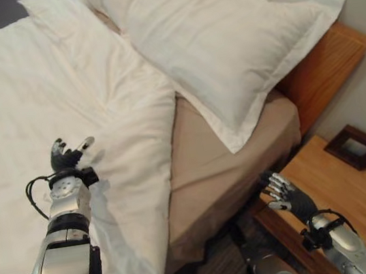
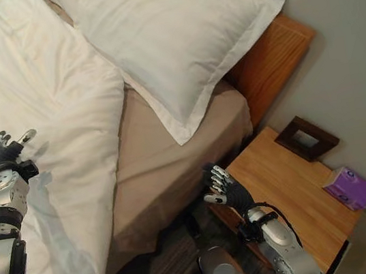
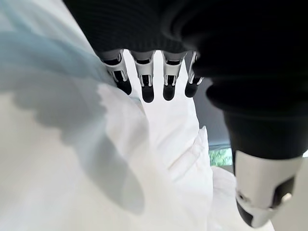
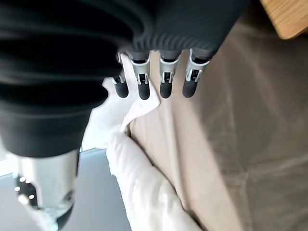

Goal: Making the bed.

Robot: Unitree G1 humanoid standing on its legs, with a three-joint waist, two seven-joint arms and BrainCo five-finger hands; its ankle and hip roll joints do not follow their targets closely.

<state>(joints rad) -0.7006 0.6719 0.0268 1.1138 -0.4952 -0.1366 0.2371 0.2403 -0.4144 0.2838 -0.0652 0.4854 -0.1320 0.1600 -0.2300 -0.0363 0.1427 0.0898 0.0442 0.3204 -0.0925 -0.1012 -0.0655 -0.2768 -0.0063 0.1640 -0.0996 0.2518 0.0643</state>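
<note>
White duvet lies bunched over bed's left, edge running toward pillow; tan sheet bare beside. Left hand hovers above duvet, fingers loose, nearer. Right hand spread, empty, off bedside.

The white pillow covers the upper right of the tan fitted sheet. The white duvet runs off the frame's left edge.

Bare tan sheet lies open between duvet and pillow — nightstand crowds the bedside.
</note>
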